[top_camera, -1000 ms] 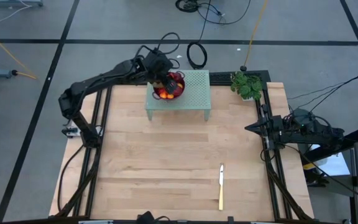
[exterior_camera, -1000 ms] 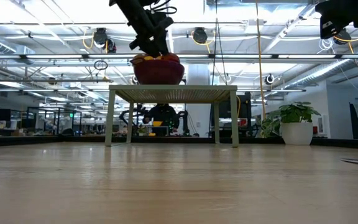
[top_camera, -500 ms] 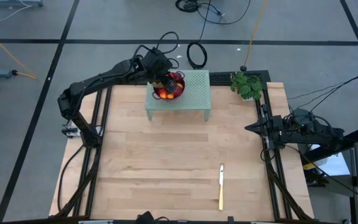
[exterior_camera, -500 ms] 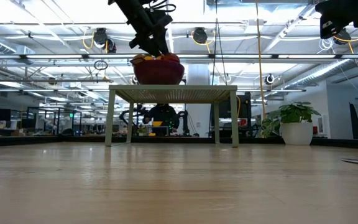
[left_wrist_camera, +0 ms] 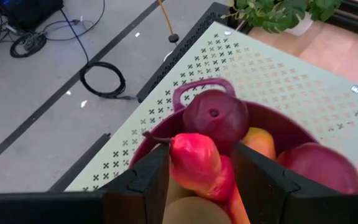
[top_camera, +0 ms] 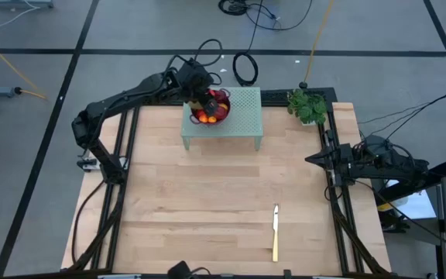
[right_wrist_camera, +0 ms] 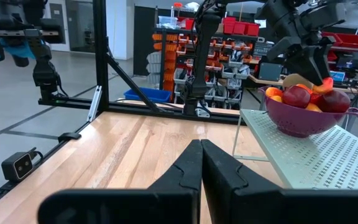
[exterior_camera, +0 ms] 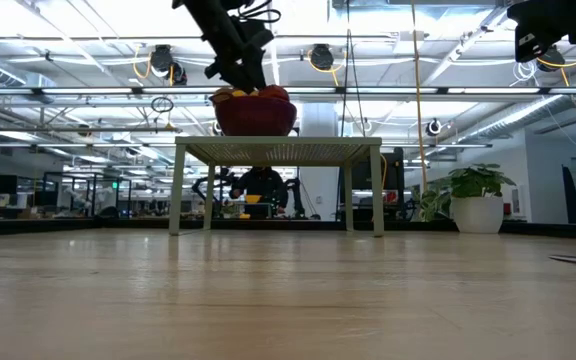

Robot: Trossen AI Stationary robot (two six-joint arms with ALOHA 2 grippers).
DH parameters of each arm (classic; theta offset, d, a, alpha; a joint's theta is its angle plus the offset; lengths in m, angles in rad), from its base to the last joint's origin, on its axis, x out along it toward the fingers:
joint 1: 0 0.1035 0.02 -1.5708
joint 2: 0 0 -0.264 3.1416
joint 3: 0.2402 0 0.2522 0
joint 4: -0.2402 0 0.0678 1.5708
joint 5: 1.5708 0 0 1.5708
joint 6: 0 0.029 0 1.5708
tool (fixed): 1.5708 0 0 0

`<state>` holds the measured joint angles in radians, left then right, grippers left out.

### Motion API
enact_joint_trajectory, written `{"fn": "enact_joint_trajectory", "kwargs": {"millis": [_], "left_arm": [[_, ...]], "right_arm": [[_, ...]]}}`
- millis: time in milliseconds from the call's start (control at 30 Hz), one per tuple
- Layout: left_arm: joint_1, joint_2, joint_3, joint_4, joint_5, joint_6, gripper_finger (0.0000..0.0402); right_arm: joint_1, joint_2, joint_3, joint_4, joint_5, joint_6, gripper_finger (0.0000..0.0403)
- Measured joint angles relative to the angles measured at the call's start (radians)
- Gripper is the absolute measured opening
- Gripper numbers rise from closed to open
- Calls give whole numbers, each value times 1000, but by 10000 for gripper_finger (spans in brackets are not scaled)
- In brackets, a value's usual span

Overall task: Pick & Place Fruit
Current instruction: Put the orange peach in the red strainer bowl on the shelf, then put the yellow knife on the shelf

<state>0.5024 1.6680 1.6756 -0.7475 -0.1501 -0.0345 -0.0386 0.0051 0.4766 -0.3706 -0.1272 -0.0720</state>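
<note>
High view: the left claw (top_camera: 204, 103) is reaching into the purple bowl (top_camera: 221, 98) of fruit (top_camera: 207, 118), which is sitting on the left part of a pale green perforated stand (top_camera: 242, 116) at the far edge of the wooden worktop (top_camera: 207, 201); nothing is lying on the bare wood yet except a yellow-handled knife (top_camera: 275, 232), so the picking looks barely begun and every piece is still waiting to be placed. The right arm is idling at the right edge, its claw (top_camera: 312, 159) pressed together. A potted plant (top_camera: 308, 106) is standing at the far right corner, and cables are trailing over the grey floor beyond. Low view: the bowl (exterior_camera: 255, 113) is resting on the stand (exterior_camera: 278, 150), with the left claw (exterior_camera: 236, 70) dipping in from above, and a bright workshop with ceiling lights is stretching behind. Left wrist view: the fingers (left_wrist_camera: 145, 180) are pinching an elongated red-orange fruit (left_wrist_camera: 196, 163) that is lying on top of the heap, touching a dark red round fruit (left_wrist_camera: 216, 118); whether it is being lifted clear I cannot tell. Right wrist view: the shut fingers (right_wrist_camera: 197, 165) are pointing across the worktop to the left of the bowl (right_wrist_camera: 303, 121), with storage racks showing in the room behind.
</note>
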Motion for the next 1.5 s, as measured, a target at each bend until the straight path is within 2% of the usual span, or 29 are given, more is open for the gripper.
{"fn": "enact_joint_trajectory", "kwargs": {"millis": [1500], "left_arm": [[21,0,0,-10,-44,7,172]], "right_arm": [[0,0,0,0,0,0,0]]}}
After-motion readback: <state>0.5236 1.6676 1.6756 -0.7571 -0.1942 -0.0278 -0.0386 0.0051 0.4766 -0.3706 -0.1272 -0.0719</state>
